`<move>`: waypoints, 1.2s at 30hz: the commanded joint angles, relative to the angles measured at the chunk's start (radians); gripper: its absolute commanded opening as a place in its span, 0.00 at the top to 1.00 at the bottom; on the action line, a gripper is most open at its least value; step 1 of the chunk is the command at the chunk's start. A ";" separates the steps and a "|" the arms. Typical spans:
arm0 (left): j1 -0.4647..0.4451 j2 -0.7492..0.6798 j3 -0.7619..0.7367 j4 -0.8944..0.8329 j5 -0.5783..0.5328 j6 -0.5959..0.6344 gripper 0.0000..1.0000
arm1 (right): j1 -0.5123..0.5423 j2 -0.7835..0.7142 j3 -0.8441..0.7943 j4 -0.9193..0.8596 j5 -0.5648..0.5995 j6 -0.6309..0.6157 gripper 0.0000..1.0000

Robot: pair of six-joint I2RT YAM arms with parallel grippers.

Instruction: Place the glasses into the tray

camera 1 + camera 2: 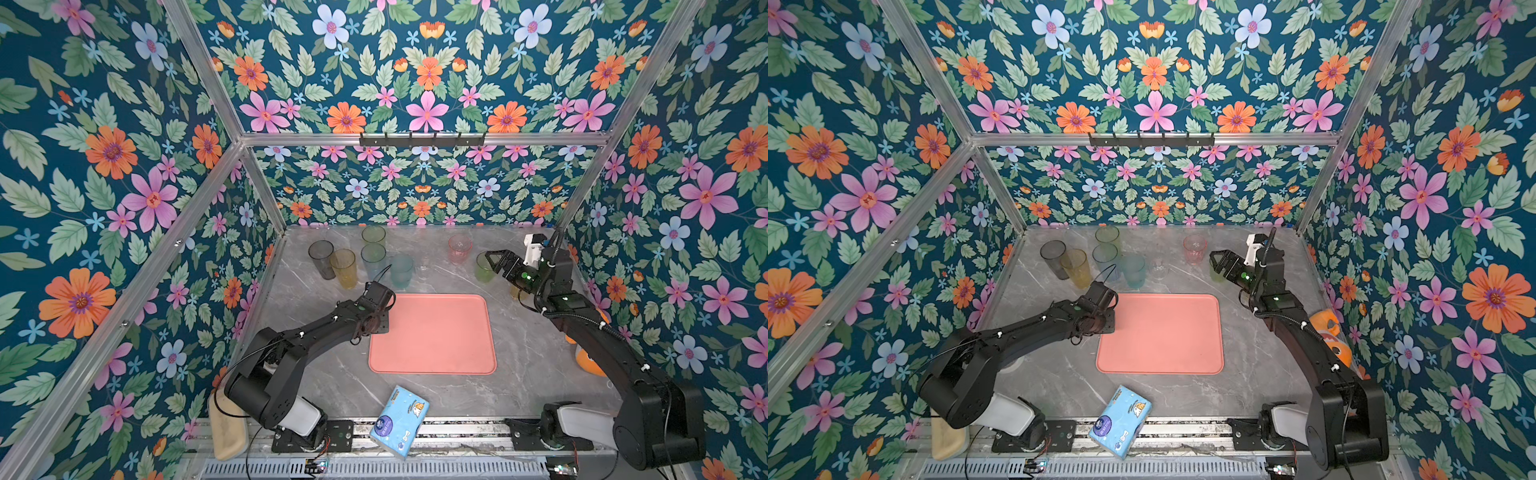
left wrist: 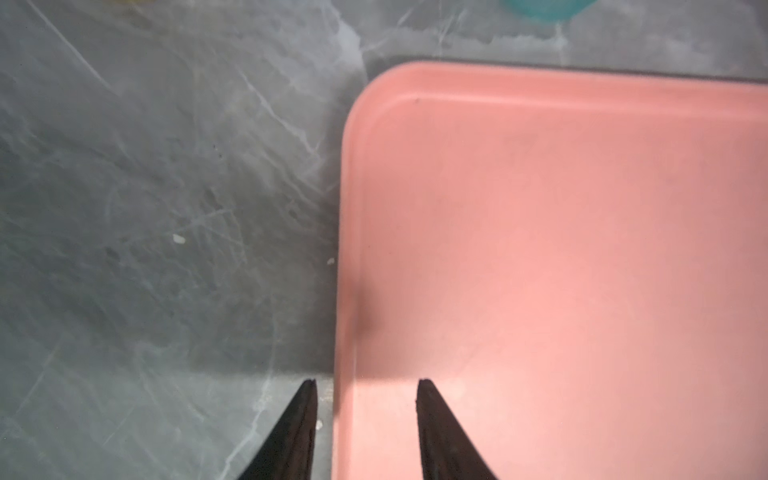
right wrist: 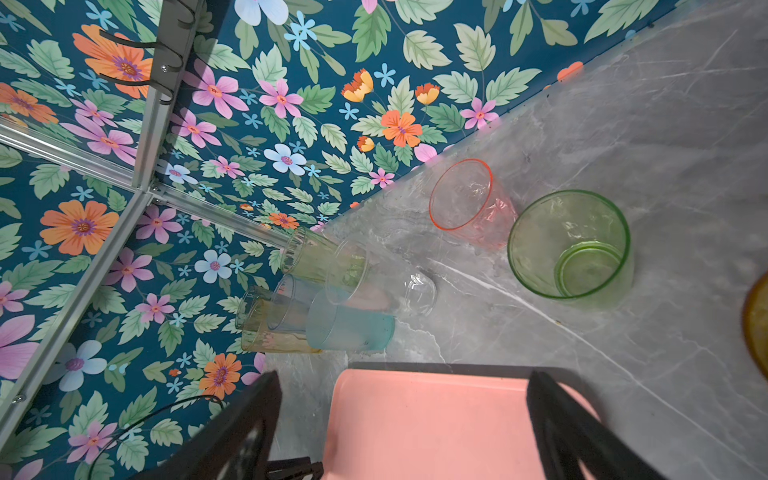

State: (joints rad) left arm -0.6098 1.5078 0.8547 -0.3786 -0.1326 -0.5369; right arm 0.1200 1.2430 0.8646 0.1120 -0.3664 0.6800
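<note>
We find the green glass point(image 3: 569, 245) upright, far right, just ahead of our wide, empty right fingers point(image 3: 557, 415); our half-spread, empty left fingers point(image 2: 436, 424) hover over the tray point(image 2: 540, 208) rim.

Floral walls point(image 1: 104, 174), grey marble tabletop point(image 1: 536, 357)

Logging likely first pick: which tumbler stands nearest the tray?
The teal tumbler, just behind the far edge of the tray; the others stand farther back or aside.
</note>
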 commanded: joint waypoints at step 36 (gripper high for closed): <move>0.644 0.093 0.455 -0.015 0.226 0.038 0.48 | 0.353 0.186 0.226 -0.164 0.087 -0.085 0.09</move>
State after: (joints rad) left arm 0.0326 1.5799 1.2861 -0.3660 0.0589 -0.5289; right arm 0.4469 1.4109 1.0649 -0.0216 -0.3191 0.6403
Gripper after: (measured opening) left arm 0.527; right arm 0.912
